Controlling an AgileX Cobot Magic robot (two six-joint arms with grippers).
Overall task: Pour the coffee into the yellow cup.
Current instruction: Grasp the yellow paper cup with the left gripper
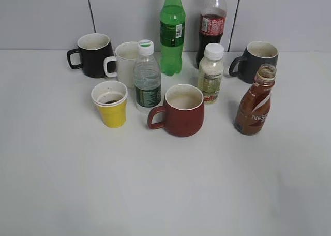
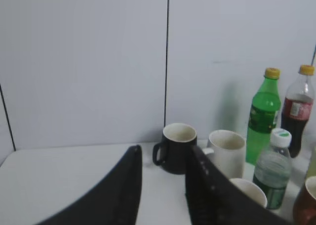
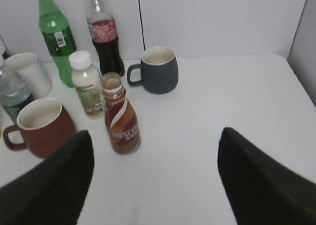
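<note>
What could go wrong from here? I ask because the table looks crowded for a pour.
The coffee bottle stands uncapped, so a clumsy grasp or early tilt could spill it. The yellow cup sits right beside the water bottle and the red mug; an arm coming across might knock them. The yellow cup looks light and may already hold dark liquid, so a bump could tip it or a long pour overflow it.

table (image 1: pixel 165 194) front open, bottles crowd yellow cup (image 1: pixel 110 104)
</note>
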